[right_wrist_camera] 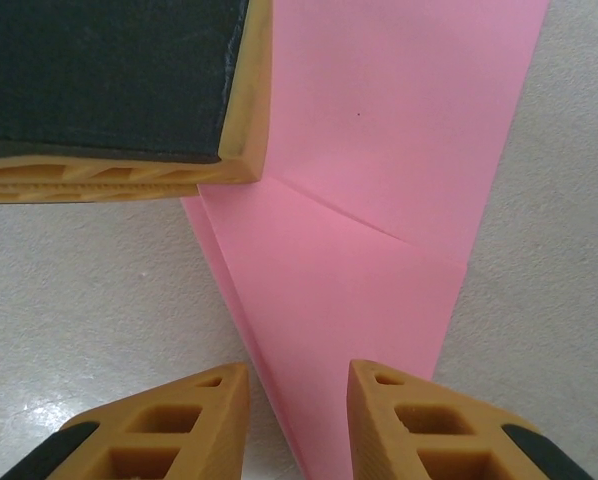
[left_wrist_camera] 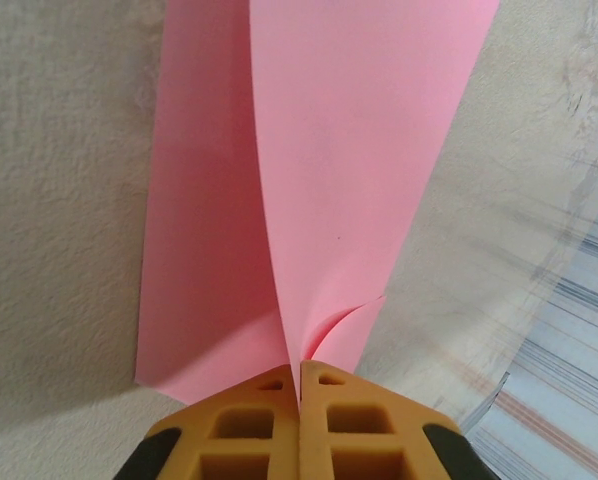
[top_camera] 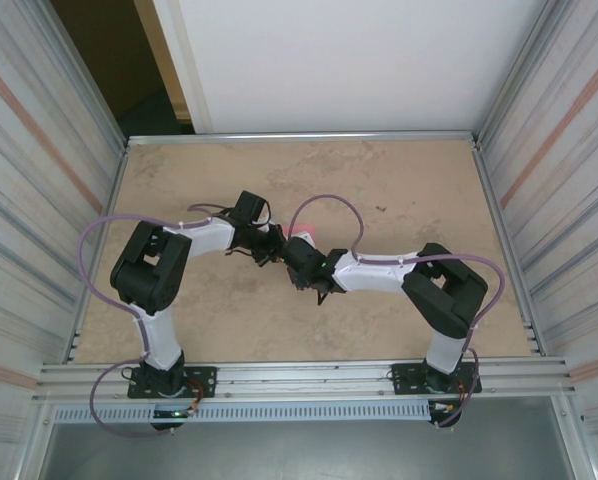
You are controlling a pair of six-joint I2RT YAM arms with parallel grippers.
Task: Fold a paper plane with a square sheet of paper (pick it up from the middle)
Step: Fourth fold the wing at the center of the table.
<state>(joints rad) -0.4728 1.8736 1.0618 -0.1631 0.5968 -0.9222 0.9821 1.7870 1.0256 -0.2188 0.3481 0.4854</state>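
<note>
The square sheet of paper (left_wrist_camera: pixel 339 150) is pink and folded into a creased, pointed wedge (right_wrist_camera: pixel 379 270) on the tan table. My left gripper (left_wrist_camera: pixel 301 378) is shut on one edge of it, and a fold of paper rises from the pinch. The wedge's narrow tip runs down between the yellow fingers (right_wrist_camera: pixel 399 420) of my right gripper (right_wrist_camera: pixel 299 405), which is open with a clear gap between its jaws. A left finger (right_wrist_camera: pixel 119 90) shows at the upper left of the right wrist view, at the paper's edge. From above, both grippers (top_camera: pixel 279 247) (top_camera: pixel 297 258) meet mid-table over a pink sliver (top_camera: pixel 307 232).
The tan table (top_camera: pixel 409 190) is walled by striped curtains on the left and right, with a white board behind. Purple cables loop from both arms. The arm bases sit on the rail at the near edge.
</note>
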